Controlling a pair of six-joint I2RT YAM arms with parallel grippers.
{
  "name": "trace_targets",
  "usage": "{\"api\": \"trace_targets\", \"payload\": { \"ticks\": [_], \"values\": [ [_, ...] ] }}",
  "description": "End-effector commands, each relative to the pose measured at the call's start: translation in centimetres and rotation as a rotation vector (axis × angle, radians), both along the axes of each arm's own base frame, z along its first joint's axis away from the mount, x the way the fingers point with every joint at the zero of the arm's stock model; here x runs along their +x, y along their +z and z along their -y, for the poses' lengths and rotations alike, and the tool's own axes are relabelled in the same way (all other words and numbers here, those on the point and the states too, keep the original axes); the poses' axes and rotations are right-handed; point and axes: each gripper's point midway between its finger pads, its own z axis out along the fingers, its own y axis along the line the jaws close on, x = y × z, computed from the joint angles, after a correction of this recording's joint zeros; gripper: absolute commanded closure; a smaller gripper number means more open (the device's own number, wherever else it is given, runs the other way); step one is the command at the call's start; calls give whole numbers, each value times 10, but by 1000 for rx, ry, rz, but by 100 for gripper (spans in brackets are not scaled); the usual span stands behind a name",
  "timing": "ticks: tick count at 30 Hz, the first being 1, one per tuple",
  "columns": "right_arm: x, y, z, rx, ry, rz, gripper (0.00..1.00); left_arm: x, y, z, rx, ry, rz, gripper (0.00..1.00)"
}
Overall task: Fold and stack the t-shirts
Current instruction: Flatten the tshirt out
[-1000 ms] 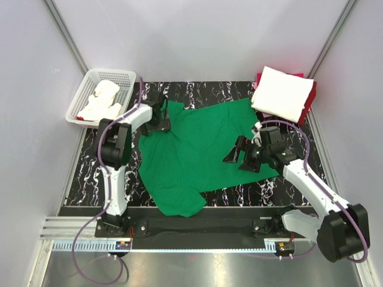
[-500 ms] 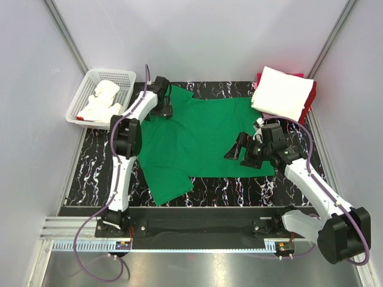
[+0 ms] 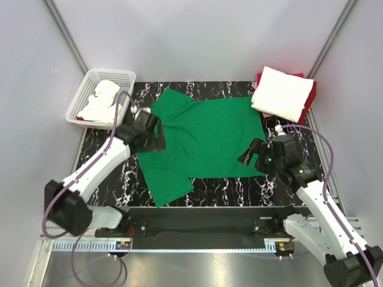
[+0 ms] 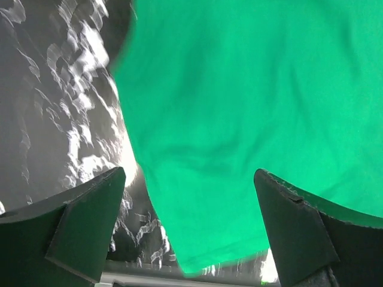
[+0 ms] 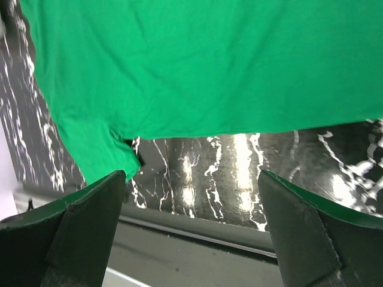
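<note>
Black white-veined tabletop [image 3: 233, 190] carries the green t-shirt [image 3: 206, 134], spread flat in the top view. Just past the shirt's far right corner, a folded white t-shirt [image 3: 281, 92] covers a red t-shirt [image 3: 312, 98], of which only a rim shows. Off its far left corner sits a white mesh basket [image 3: 111, 71] holding crumpled white cloth [image 3: 102, 101]; what garment that is cannot be told. The left gripper [image 3: 154, 140] is over the shirt's left edge and the right gripper [image 3: 248, 156] over its near right corner. From above, neither jaw gap reads clearly.

In the left wrist view, somewhat blurred, both fingers [image 4: 78, 233] stand wide apart and empty above the green cloth, which runs out of frame.

In the right wrist view the fingers [image 5: 78, 233] are likewise spread and empty over the shirt's near hem, and the rest of the shirt is cut off.
</note>
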Motion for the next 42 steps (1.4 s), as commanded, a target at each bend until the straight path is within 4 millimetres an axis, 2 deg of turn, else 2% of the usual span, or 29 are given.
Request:
{"api": "trace_targets", "payload": {
  "ticks": [1, 3, 5, 6, 8, 10, 14, 17, 23, 29, 35, 38, 42],
  "values": [
    [-8, 3, 21, -38, -153, -36, 0, -48, -31, -2, -45, 40, -60, 5],
    [-10, 4, 16, -9, -145, -49, 0, -77, -38, 0, -116, 65, -66, 6],
    [-8, 8, 8, 33, -118, -39, 0, -96, -41, 7, -176, 88, -74, 8],
    [-9, 9, 3, 59, -103, -41, 0, -110, -47, 4, -190, 95, -82, 9],
    [-10, 8, -1, 80, -97, -45, 0, -127, -54, 12, -217, 97, -99, 12],
    [-11, 7, -2, 102, -103, -40, 0, -142, -67, 8, -186, 109, -122, 12],
    [-15, 4, -2, 113, -108, -44, 0, -178, -102, 24, -193, 87, -203, 17],
    [-17, 3, 0, 109, -114, -49, 0, -198, -115, 30, -202, 91, -226, 22],
    [-18, 5, 5, 86, -126, -37, 0, -211, -133, 24, -160, 105, -233, 26],
    [-20, 1, 5, 83, -125, -45, 0, -200, -133, 25, -144, 115, -180, 30],
    [-19, -3, 6, 81, -128, -47, 0, -193, -145, 28, -85, 110, -178, 33],
    [-19, -5, 6, 79, -129, -49, 0, -190, -151, 29, -75, 115, -170, 39],
    [-18, -9, 5, 86, -137, -54, 0, -183, -152, 29, -74, 120, -132, 55]
  ]
}}
